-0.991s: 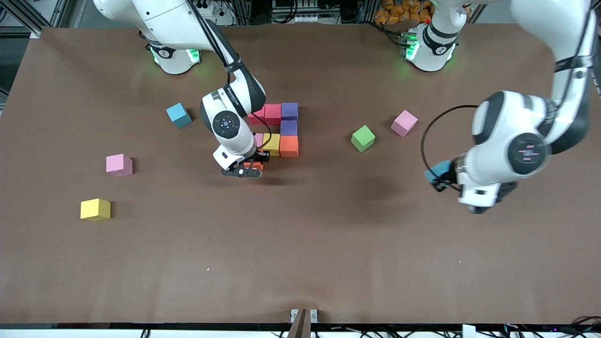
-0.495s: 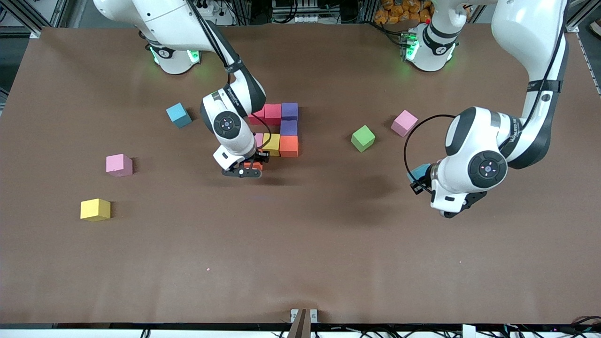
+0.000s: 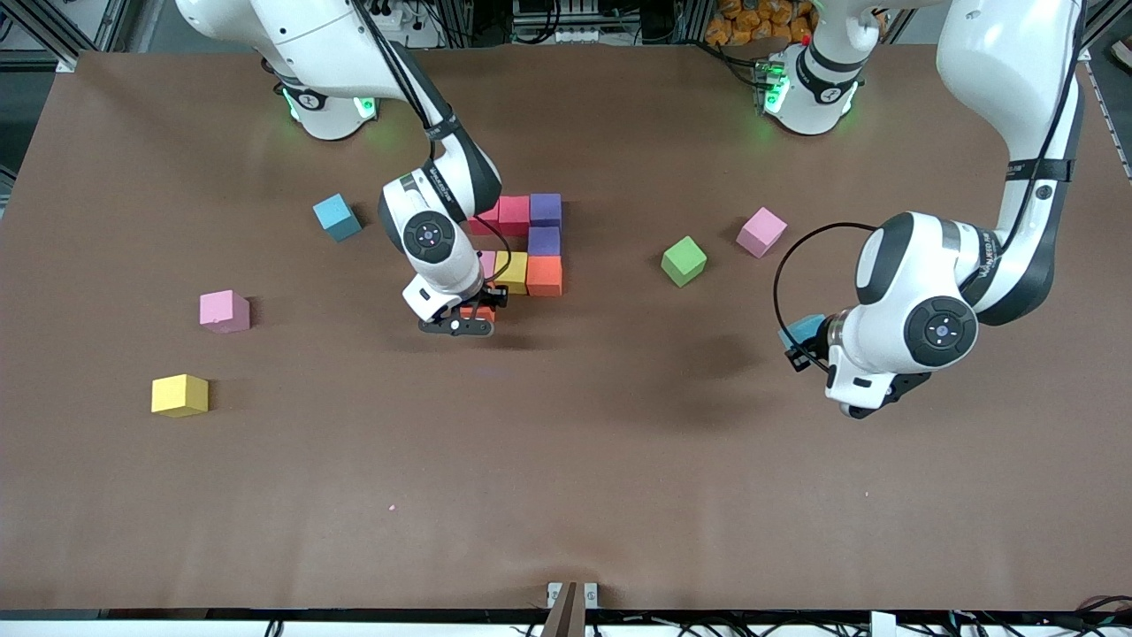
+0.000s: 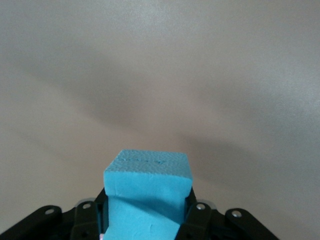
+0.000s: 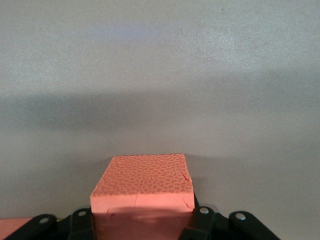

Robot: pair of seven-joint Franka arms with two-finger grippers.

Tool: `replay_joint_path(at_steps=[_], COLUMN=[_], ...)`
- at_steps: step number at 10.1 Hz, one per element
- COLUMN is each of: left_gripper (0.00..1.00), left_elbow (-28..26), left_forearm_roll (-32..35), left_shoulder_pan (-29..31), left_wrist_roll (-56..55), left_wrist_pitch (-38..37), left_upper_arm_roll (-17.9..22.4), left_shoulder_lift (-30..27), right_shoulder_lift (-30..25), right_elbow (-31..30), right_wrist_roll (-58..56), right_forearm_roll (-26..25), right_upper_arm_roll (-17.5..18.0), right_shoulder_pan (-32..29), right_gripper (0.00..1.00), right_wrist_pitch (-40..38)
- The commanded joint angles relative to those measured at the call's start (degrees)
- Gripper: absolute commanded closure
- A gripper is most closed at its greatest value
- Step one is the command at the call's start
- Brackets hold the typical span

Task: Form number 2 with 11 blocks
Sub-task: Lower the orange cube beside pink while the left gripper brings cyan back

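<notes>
Part of the number 2 stands mid-table: red blocks (image 3: 513, 215), two purple blocks (image 3: 546, 210), an orange block (image 3: 544, 275), a yellow one (image 3: 512, 271) and a pink one (image 3: 487, 263). My right gripper (image 3: 478, 311) (image 5: 142, 215) is down at this group, opening around an orange-red block (image 5: 145, 182) that sits just nearer the camera than the pink one. My left gripper (image 3: 806, 341) (image 4: 147, 210) hangs over bare table toward the left arm's end, shut on a light blue block (image 3: 800, 331) (image 4: 148, 185).
Loose blocks lie around. A light blue (image 3: 337, 217), a pink (image 3: 224, 310) and a yellow (image 3: 179, 395) are toward the right arm's end. A green (image 3: 684, 261) and a pink (image 3: 761, 232) lie between the group and the left gripper.
The left arm has swung round and its hand with the light blue block has shifted a little toward the table's middle. The right gripper has stayed at the group.
</notes>
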Motion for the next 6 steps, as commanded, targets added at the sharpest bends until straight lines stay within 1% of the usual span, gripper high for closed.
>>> replay_joint_path(at_steps=[1,2,3,6], left_gripper=[0.82,0.82,0.82,0.82], left_elbow=[0.74,0.65,0.74,0.82], left_forearm_roll=[-0.07,0.63,0.63,0.72], left_shoulder_pan=[0.01,0.18,0.10,0.10], left_wrist_roll=[1.35,1.36,1.36,1.71], left_wrist_pitch=[-0.32,-0.32,-0.32,-0.15], left_upper_arm_roll=[0.12,0.13,0.13,0.21], left_shoulder_lift=[0.31,0.31,0.75,1.01], right_shoulder_lift=[0.83,0.48,0.13,-2.76], right_elbow=[1.16,1.34,1.52,2.30], right_wrist_roll=[0.94,0.94,0.85,0.15], right_forearm_roll=[-0.85,-0.67,-0.58,-0.76], right_upper_arm_roll=[-0.41,-0.41,-0.41,-1.03], right_shoulder_pan=[0.56,0.47,0.56,1.08], right_gripper=[0.12,0.03,0.00,0.00], right_wrist_pitch=[-0.51,-0.69,-0.69,-2.27])
